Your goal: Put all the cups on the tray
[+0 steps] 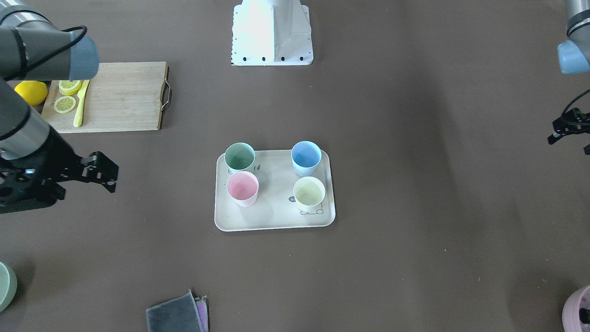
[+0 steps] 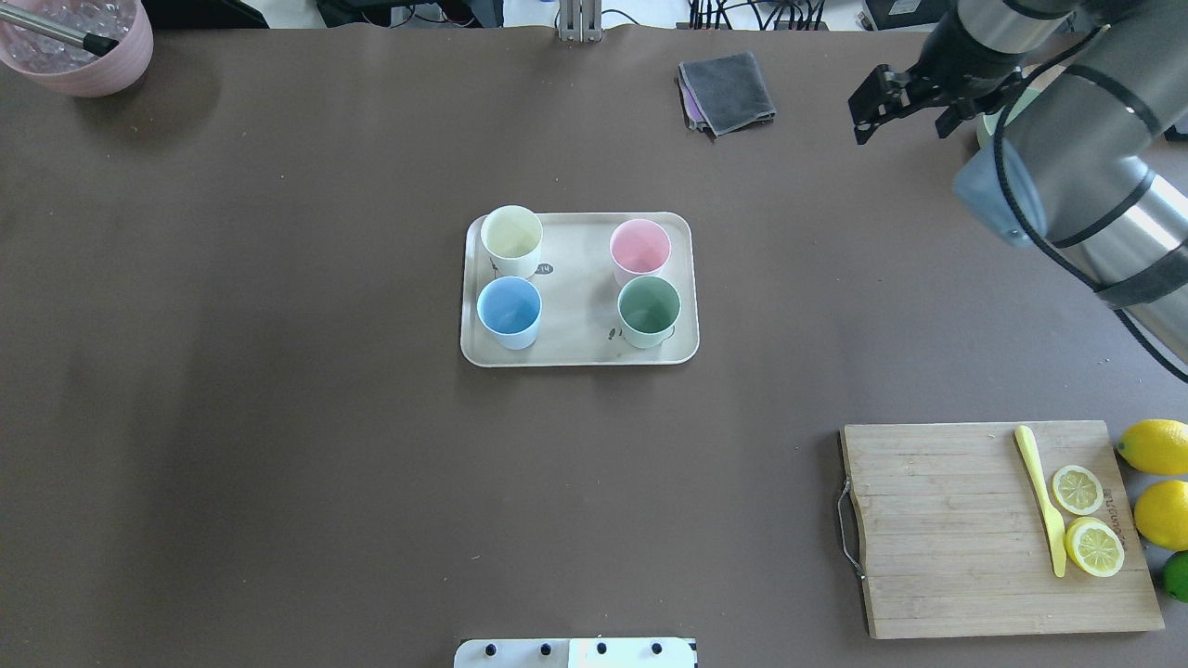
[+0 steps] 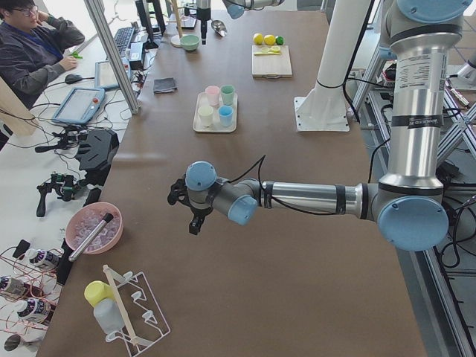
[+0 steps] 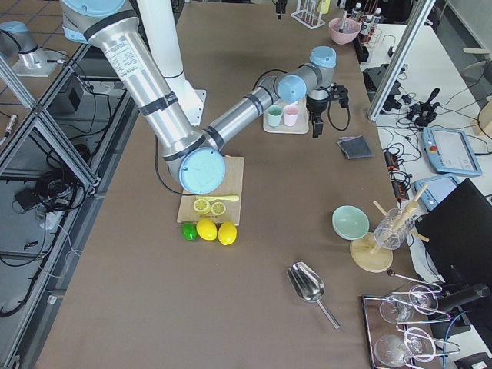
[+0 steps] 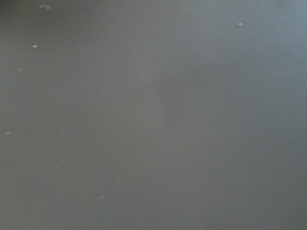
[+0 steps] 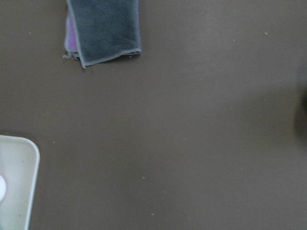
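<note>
The cream tray [image 1: 274,210] [image 2: 575,278] lies mid-table. All four cups stand upright on it: sage green [image 1: 239,157] [image 2: 649,306], light blue [image 1: 306,154] [image 2: 509,306], pink [image 1: 242,186] [image 2: 639,247] and pale yellow [image 1: 309,191] [image 2: 511,234]. My right gripper [image 1: 108,173] [image 2: 902,125] is open and empty, well off to the tray's side and above the table. Its wrist view shows one tray corner [image 6: 19,182]. My left gripper [image 1: 569,129] [image 3: 186,208] is far from the tray and cut off by the frame edge. Its jaws stand open. Its wrist view shows only brown table.
A wooden cutting board [image 1: 120,97] [image 2: 965,529] holds lemon slices and a yellow knife, with whole lemons beside it. A folded grey cloth [image 1: 177,313] [image 2: 729,88] [image 6: 103,28] lies near the far edge. A green dish [image 1: 5,286] and a pink pot [image 2: 79,46] sit at the corners.
</note>
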Robot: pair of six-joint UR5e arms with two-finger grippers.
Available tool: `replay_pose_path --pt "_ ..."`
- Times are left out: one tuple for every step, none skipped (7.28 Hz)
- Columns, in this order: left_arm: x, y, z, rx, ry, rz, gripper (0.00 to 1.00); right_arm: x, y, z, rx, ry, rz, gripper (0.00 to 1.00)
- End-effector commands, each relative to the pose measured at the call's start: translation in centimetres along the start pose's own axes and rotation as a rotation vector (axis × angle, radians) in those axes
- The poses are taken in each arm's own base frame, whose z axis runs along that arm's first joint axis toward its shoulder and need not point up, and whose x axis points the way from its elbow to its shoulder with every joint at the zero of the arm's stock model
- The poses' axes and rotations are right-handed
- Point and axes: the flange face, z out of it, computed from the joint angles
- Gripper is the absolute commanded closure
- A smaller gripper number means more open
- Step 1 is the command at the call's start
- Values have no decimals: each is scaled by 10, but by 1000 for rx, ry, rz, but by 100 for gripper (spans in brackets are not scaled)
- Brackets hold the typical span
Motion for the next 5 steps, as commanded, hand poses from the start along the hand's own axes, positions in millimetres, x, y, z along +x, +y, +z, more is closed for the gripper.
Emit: replay_pose_path --pt "-65 39 -46 -149 2 -20 2 119 37 -38 -54 6 -85 0" --pt "-65 28 -75 -232 -68 -38 2 174 62 -40 -83 2 -95 0" --pt "-58 9 -95 -310 -109 -83 2 222 99 -32 -112 12 -113 0" --pt "-54 20 -105 -288 -117 -85 2 272 150 -2 -184 31 -59 0" --pt "-51 22 -108 -275 -115 -87 2 302 173 19 -201 40 -30 0"
